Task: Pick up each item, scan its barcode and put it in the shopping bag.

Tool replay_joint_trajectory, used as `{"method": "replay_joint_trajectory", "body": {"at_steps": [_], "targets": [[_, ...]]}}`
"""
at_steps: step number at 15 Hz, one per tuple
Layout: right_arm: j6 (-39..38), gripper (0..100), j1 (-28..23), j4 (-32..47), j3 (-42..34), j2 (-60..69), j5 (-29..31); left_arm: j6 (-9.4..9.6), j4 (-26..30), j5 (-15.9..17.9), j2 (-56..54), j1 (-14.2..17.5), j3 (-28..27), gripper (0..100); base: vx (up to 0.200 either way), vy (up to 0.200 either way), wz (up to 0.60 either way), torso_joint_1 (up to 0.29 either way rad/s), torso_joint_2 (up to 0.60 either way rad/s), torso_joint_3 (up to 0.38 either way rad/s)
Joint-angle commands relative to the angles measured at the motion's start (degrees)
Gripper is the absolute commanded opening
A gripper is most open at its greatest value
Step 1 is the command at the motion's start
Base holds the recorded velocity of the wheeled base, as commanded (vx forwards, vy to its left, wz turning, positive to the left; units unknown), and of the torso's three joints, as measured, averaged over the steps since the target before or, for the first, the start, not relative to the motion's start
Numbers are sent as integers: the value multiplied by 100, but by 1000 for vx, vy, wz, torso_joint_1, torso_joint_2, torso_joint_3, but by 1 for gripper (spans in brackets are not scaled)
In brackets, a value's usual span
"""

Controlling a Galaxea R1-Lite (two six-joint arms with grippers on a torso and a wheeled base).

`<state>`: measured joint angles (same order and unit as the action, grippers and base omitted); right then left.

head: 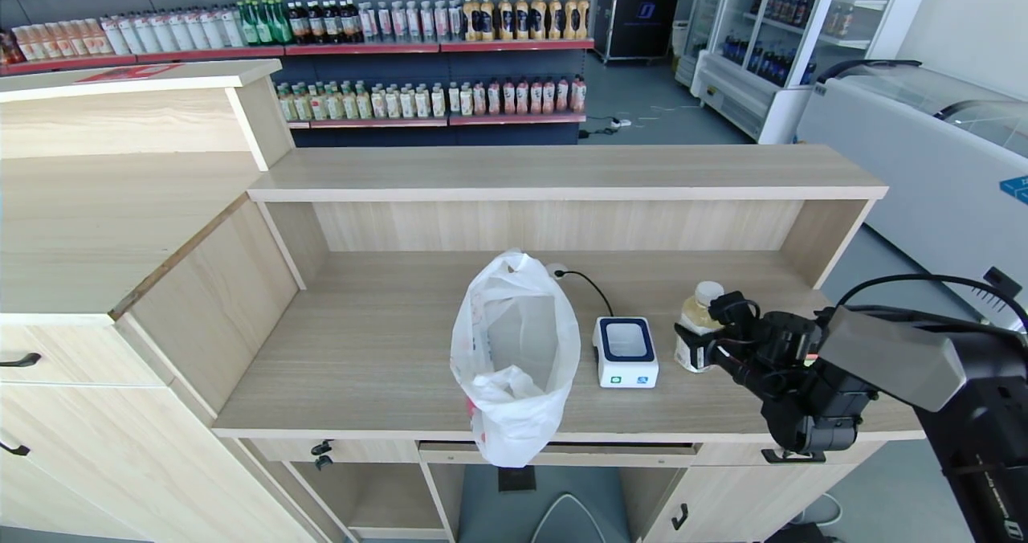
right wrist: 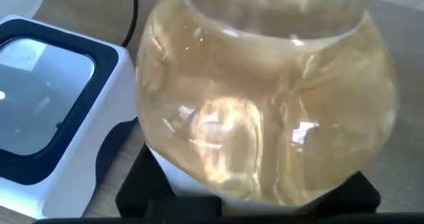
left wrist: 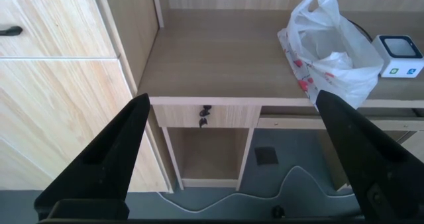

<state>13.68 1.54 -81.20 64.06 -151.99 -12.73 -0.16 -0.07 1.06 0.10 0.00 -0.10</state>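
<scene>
A small bottle (head: 697, 312) of pale yellow drink with a white cap stands on the wooden counter (head: 361, 350), right of the white and blue barcode scanner (head: 625, 350). My right gripper (head: 695, 352) is shut on the bottle's lower half. In the right wrist view the bottle (right wrist: 265, 105) sits very close, with the scanner (right wrist: 46, 118) beside it. A white plastic shopping bag (head: 514, 358) stands open left of the scanner, hanging over the counter's front edge. My left gripper (left wrist: 232, 98) is open and holds nothing, raised in front of the counter, away from the bag (left wrist: 328, 48).
A raised shelf runs along the back of the counter, with side walls at both ends. The scanner's black cable (head: 590, 286) leads to the rear. Drawers and an open cubby (left wrist: 205, 144) lie under the counter. The left part of the counter is bare.
</scene>
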Motion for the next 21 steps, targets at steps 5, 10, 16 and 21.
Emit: {"method": "replay_joint_trajectory", "body": {"at_steps": [5, 10, 16, 21], "targets": [[12, 0, -39, -10, -34, 100, 16, -2, -1, -1, -1, 0, 1, 100, 0, 0, 0, 0, 0, 0], [-884, 0, -4, 324, -843, 1787, -151, -2, -1, -1, -1, 0, 1, 100, 0, 0, 0, 0, 0, 0], [-2906, 0, -874, 4253, -1809, 6551, -2041, -2, -1, -1, -1, 0, 1, 100, 0, 0, 0, 0, 0, 0], [-4075, 0, -1085, 4525, -2539, 8142, -4423, -2, -1, -1, -1, 0, 1, 100, 0, 0, 0, 0, 0, 0]]}}
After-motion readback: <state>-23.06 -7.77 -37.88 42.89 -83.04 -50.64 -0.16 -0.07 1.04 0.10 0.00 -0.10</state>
